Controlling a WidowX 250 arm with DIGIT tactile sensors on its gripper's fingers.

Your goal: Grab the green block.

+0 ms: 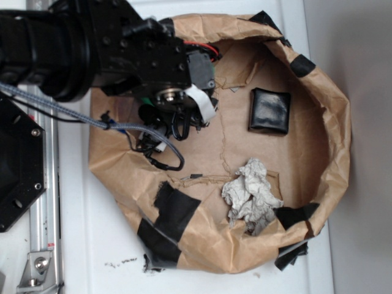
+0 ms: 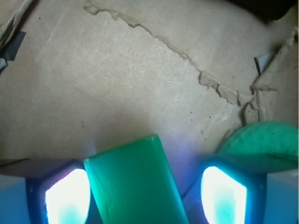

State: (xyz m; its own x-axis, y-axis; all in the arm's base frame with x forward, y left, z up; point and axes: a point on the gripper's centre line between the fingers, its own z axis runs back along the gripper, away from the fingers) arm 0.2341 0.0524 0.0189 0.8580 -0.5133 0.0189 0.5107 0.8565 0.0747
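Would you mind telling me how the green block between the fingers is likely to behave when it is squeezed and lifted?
The green block looks like a solid flat slab, so probably stiff and unlikely to roll. Its smooth-looking faces may slip. It lies skewed between the hand's fingers, so it may twist as they close.

One green block (image 2: 133,184), at 6 o'clock in wrist view. One round green ball (image 2: 261,140), 4 o'clock. One black square pad (image 1: 269,111), 2 o'clock in exterior view. One crumpled paper wad (image 1: 251,195), 5 o'clock. One brown paper enclosure (image 1: 334,116).
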